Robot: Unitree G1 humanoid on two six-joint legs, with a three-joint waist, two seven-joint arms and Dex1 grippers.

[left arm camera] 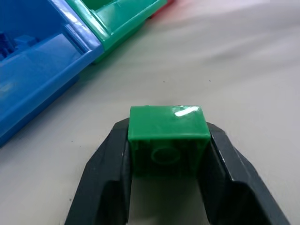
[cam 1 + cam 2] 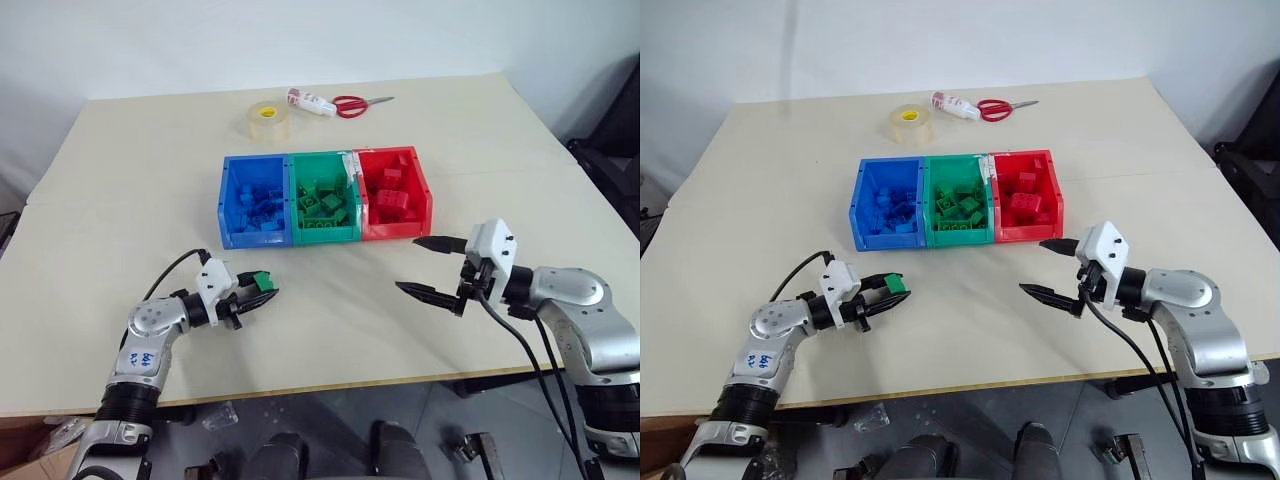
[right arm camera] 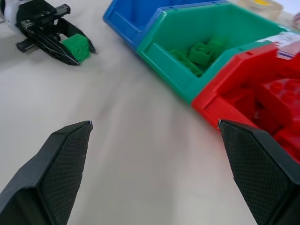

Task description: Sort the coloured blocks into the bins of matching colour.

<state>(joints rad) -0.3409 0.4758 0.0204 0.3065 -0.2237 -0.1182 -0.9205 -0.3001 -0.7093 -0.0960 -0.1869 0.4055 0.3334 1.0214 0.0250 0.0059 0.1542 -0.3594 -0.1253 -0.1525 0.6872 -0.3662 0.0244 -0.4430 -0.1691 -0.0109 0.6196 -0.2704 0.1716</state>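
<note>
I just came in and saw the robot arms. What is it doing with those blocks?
It is sorting blocks by colour. The left gripper is shut on a green block, near the table's front edge, short of the bins. The blue bin, green bin and red bin already hold matching blocks. The right gripper is open and holds nothing, near the red bin.

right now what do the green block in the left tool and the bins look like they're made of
Green block: glossy hard plastic, judging by the sharp highlight on its face and moulded stud. Bins: likely the same kind of smooth moulded plastic, with shiny thin walls.
</note>
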